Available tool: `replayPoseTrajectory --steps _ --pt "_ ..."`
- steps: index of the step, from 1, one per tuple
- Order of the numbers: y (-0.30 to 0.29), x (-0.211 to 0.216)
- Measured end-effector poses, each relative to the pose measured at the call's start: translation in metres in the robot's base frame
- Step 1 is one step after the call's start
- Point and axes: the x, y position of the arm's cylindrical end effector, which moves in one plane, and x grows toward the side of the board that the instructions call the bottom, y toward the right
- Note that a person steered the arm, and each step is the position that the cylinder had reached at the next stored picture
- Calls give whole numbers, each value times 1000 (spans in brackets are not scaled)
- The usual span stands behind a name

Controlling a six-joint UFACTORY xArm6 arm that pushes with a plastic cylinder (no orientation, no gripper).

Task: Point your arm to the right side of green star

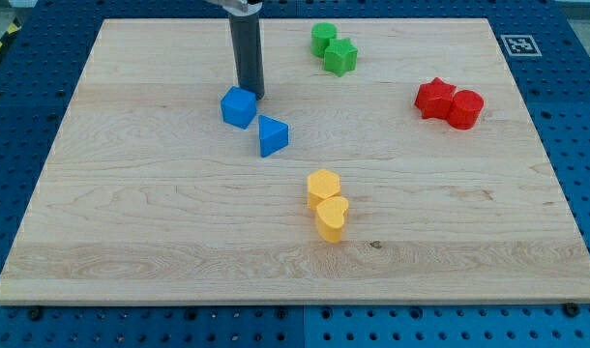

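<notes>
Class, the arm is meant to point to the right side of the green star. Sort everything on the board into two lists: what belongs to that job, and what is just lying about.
Belongs to the job:
green star
my tip, now beside the blue cube

Just lying about:
other green block
blue cube
blue wedge
two red blocks
two yellow blocks

Rod (247, 48) cut off by the view's top, green block (323, 37) shape unclear
</notes>
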Motion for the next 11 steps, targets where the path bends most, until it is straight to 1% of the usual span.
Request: replayPoseTrajectory --steps 1,2,4,5,6,7,8,11 --pt "0 3" --pt "29 3" --pt "139 -3" --pt "197 -23" --pt "237 -48" --pt "234 -73" --pt "209 -90" --pt "134 -91"
